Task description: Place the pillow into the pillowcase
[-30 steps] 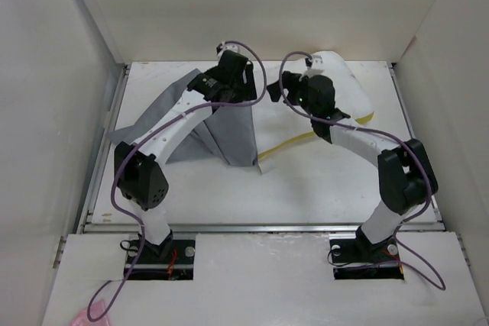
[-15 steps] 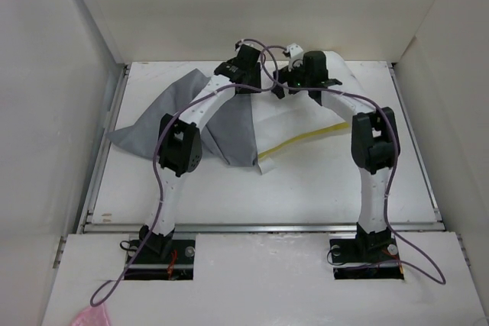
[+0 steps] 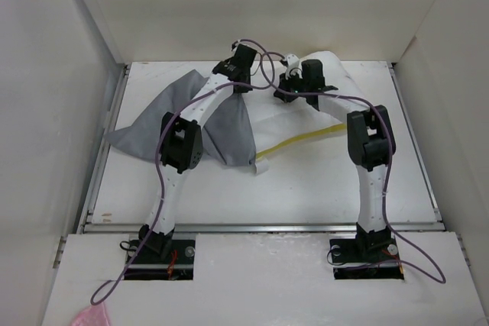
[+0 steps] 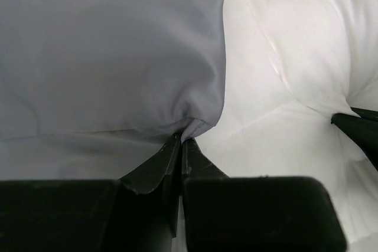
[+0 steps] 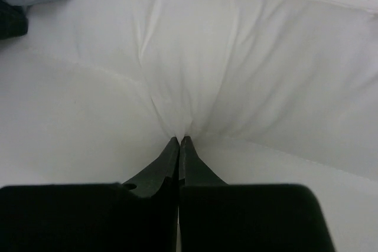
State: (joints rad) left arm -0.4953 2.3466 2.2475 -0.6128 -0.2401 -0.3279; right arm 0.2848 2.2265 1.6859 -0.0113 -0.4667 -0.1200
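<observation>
The pillow (image 3: 340,82) lies at the far right of the tabletop (image 3: 321,188). It's big, white & puffy, w/ a yellow band (image 3: 302,140) on its near edge. The pillowcase (image 3: 145,124) is a grey sack at the far left. Its right side lies over the pillow's left end; can't tell if that end is inside. The left gripper (image 4: 183,138) has its jaws pressed together on a fold of the grey edge. The right gripper (image 5: 179,140) has its jaws pinching a little tuck of the white cover. Both things look soft, light & floppy, so they'll sag and bunch up. Prob. best to hold the case by its open hem & the pillow by a corner; a thin pinch may slip.
</observation>
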